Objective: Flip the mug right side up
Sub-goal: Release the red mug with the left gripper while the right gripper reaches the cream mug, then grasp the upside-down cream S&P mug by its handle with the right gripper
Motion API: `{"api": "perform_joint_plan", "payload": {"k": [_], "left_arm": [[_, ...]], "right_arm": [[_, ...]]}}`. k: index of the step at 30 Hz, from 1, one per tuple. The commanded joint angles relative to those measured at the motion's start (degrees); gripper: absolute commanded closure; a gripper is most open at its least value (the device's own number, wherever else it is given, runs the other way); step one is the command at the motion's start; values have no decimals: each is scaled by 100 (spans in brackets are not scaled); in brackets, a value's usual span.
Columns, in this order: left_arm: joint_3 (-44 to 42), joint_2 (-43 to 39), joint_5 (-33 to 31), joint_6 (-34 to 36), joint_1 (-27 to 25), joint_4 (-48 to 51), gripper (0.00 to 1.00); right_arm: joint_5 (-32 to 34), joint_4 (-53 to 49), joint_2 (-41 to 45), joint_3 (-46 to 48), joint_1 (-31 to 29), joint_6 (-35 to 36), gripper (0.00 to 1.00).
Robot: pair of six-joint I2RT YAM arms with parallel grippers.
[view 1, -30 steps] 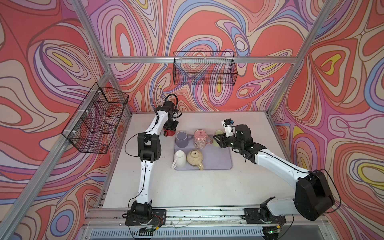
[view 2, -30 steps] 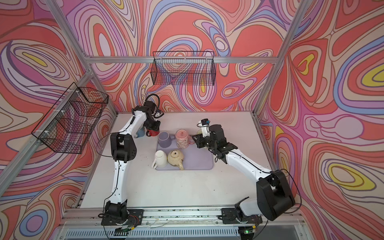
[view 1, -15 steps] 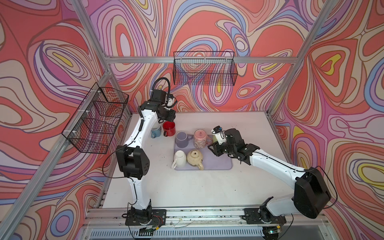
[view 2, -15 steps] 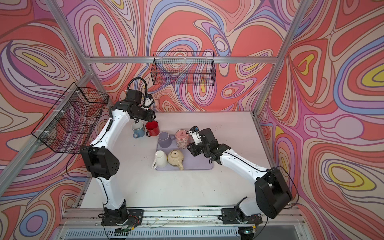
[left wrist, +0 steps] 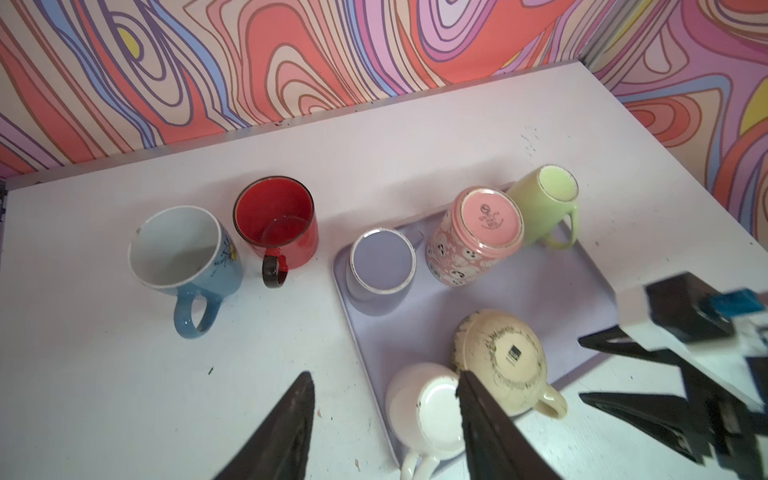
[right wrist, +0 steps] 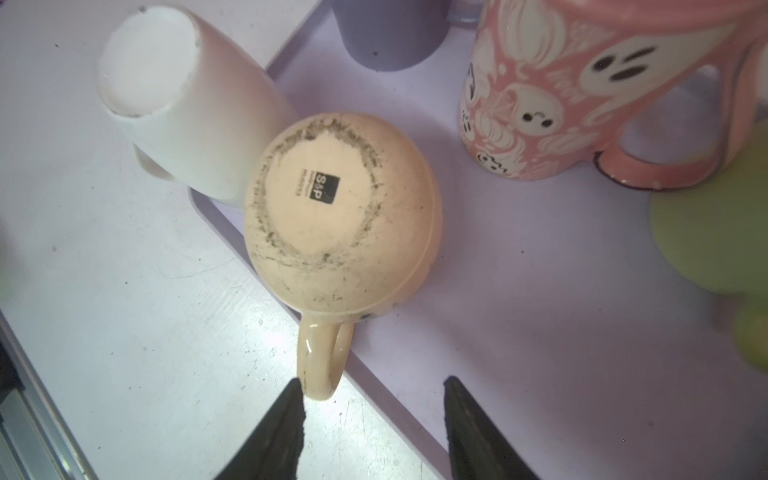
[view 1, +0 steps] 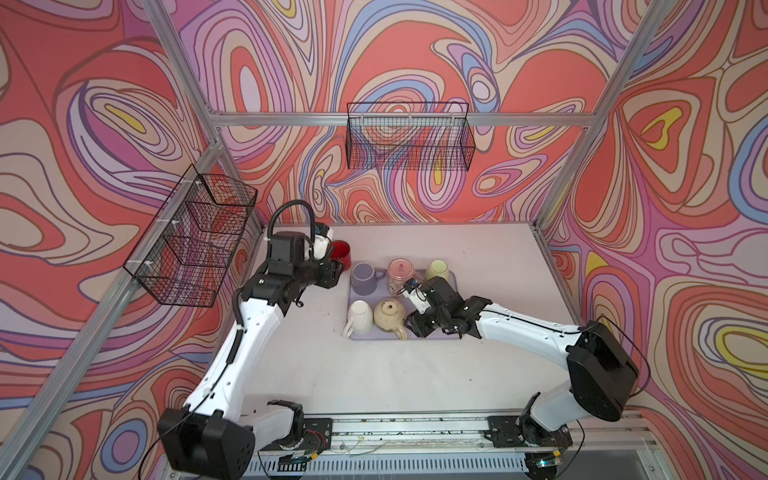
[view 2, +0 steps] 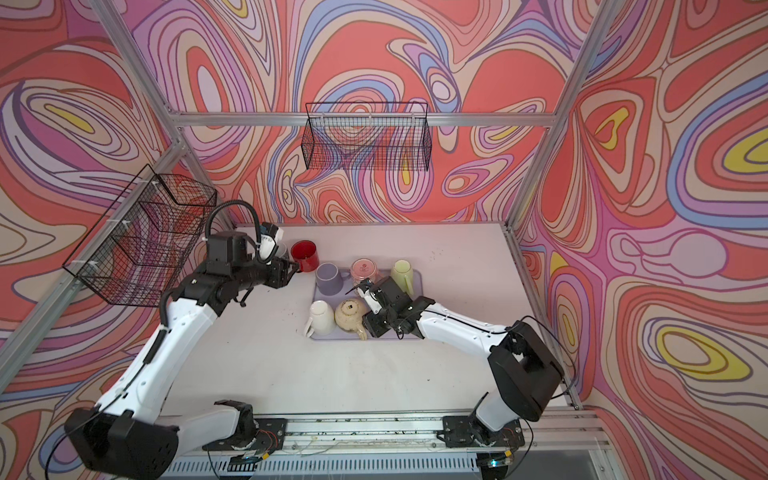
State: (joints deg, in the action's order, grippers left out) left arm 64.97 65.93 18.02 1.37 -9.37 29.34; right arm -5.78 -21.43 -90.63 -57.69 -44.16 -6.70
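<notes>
A cream mug (right wrist: 340, 216) stands upside down at the front of the lilac tray (left wrist: 552, 291), its handle (right wrist: 320, 357) over the tray's front rim. My right gripper (right wrist: 373, 381) is open and empty. One of its fingertips (right wrist: 291, 399) is beside the end of that handle; touching or not, I cannot tell. In both top views it hovers by the cream mug (view 1: 388, 316). My left gripper (view 1: 336, 271) is open and empty, above the table left of the tray and near the upright red mug (view 1: 341, 251). White (view 1: 359, 316), lilac (view 1: 363, 277), pink (view 1: 400, 272) and green (view 1: 437, 270) mugs also stand upside down on the tray.
A blue mug (left wrist: 187, 257) stands upright on the table next to the red mug (left wrist: 278, 224). Black wire baskets hang on the back wall (view 1: 409, 141) and the left wall (view 1: 195, 241). The white mug's handle (left wrist: 415, 463) sticks out past the tray's front left corner.
My left gripper opened, left the red mug and drew back towards the front. My right gripper opened and moved from the green mug at the back to the cream mug's handle.
</notes>
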Motion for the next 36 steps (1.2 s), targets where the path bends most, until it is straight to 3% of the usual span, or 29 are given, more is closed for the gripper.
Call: {"api": "perform_joint_plan", "payload": {"k": [1,9,16,36], "left_arm": [[-705,-459,271,-166,28,-873,37],[-882,-387,535,-394,33,-1129,32],[-941,-488,568,-418,27,-1236,32],[-898,-339,690,-441,25,-1212,32]], "right_arm": [[173,-150,-370,-276,-170,-128,47],[274,-94,-908,-378,-358,-317,48],[488,-13,-1375,-602,-438,-419,58],[479,-87,-1318,-813,-437,-264,100]]}}
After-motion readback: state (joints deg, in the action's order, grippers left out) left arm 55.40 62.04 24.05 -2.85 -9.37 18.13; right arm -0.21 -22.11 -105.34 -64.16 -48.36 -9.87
